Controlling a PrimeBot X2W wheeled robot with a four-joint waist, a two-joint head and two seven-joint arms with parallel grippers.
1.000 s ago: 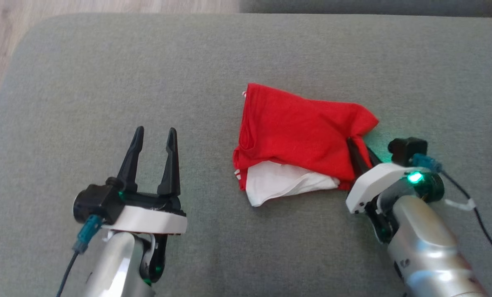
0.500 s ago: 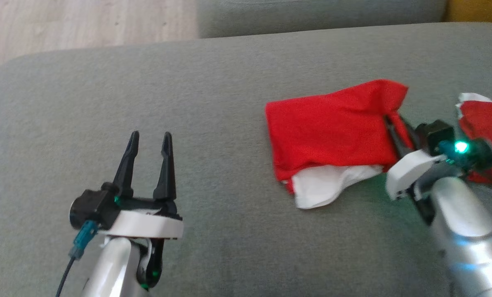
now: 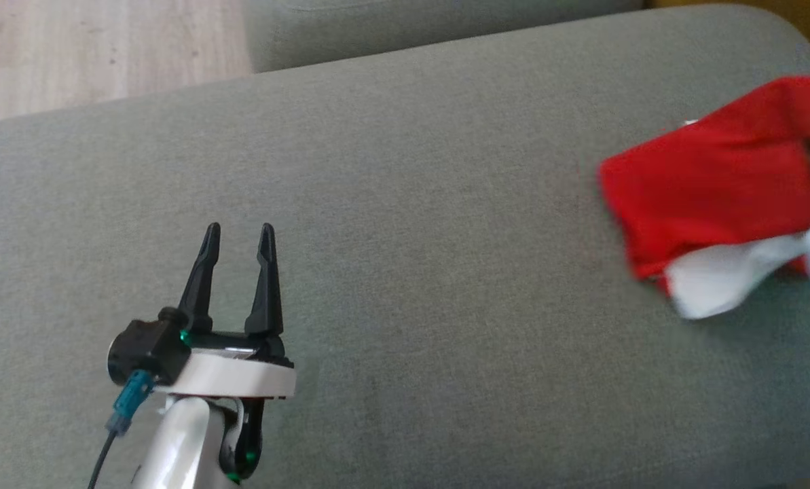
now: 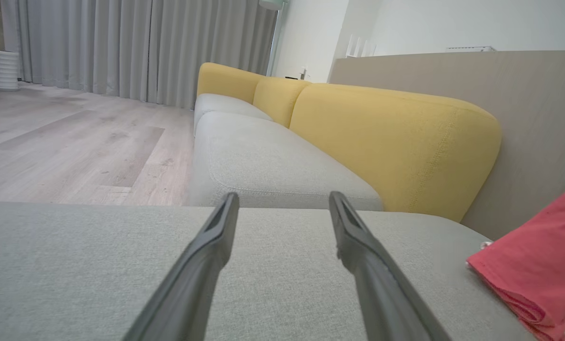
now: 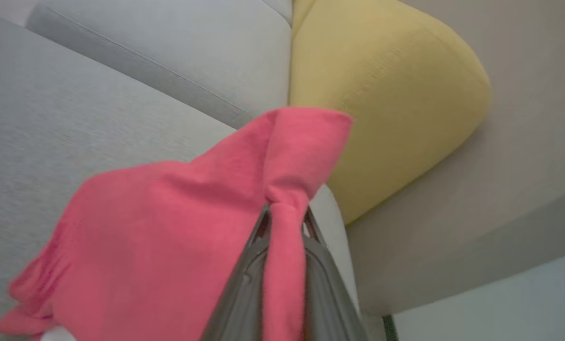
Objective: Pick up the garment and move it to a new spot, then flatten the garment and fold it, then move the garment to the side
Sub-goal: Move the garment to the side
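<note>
While the left gripper (image 3: pixel 240 231) sat at eight o'clock in the head view, its two dark fingers stood spread apart with nothing between them, pointing toward twelve o'clock over the grey fabric sofa cushion (image 3: pixel 405 204). Pale wooden floor (image 3: pixel 72 54) showed at eleven o'clock. At three o'clock, well apart from that gripper, the folded red cloth garment (image 3: pixel 710 183) with a white layer along its lower edge was held up over the cushion's right end. The right gripper (image 5: pixel 284 215) was pinching a bunched red corner of it between nearly closed jaws, a rounded yellow fabric back cushion (image 5: pixel 386 94) beyond
</note>
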